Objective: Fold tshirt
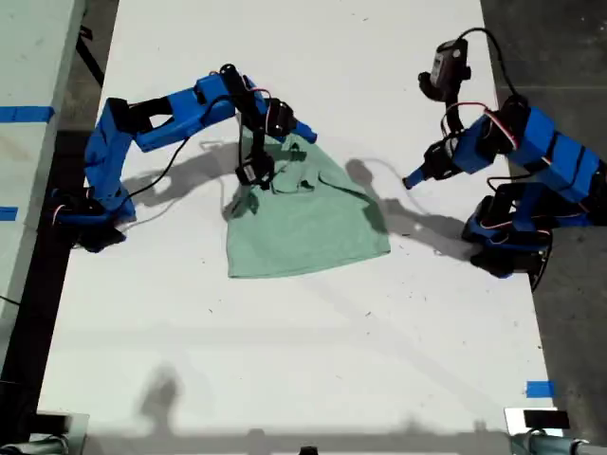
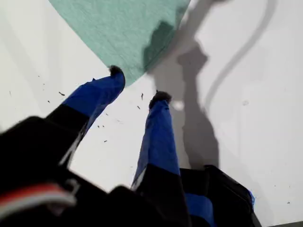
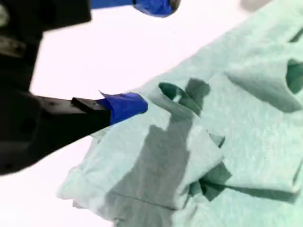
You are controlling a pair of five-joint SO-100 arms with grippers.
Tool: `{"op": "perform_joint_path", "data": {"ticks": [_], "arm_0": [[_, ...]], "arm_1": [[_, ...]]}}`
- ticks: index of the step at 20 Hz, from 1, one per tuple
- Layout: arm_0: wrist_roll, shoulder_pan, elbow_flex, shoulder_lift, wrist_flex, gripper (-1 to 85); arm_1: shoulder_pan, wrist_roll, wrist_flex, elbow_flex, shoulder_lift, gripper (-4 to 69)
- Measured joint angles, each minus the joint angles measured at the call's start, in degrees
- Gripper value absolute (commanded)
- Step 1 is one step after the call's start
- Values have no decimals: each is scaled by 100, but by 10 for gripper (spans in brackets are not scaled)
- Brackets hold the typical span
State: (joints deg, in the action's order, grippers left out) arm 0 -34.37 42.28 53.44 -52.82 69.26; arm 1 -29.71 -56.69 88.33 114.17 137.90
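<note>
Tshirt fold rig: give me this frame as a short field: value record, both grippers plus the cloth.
surface: white table
tshirt: pale green, partly folded, bunched and creased at the end under an arm, lying near the table's middle
my first gripper: open, empty, over bare table just off a tshirt corner; arm on the exterior view's right
my second gripper: open, lower finger at a raised fold of the tshirt, nothing clamped; arm on the exterior view's left
fold state: unfinished
</note>
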Motion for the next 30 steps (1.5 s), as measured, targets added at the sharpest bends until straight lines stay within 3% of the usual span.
{"op": "perform_joint_path", "data": {"ticks": [5, 8, 12, 20, 21, 22, 23, 30], "arm_0": [[475, -299, 633, -1521, 1415, 251], [923, -861, 1116, -1811, 1775, 252], [1512, -1521, 2250, -2681, 1652, 252], [2338, -1881, 5221, -5238, 765, 252], [2373, -1916, 5326, -5309, 721, 252], [2373, -1934, 5388, -5344, 694, 252], [2399, -1942, 5423, -5361, 686, 252], [2408, -1960, 5651, -5528, 659, 252]], "arm_1": [[220, -53, -554, 413, -229, 151], [378, -202, -1063, 668, -633, 150], [510, -246, -1661, 1055, -914, 150], [571, -237, -2971, 1863, -1512, 144], [580, -220, -3050, 1863, -1652, 170], [589, -220, -3103, 1863, -1775, 269], [589, -220, -3138, 1863, -1811, 285], [615, -220, -3173, 1863, -1978, 282]]}}
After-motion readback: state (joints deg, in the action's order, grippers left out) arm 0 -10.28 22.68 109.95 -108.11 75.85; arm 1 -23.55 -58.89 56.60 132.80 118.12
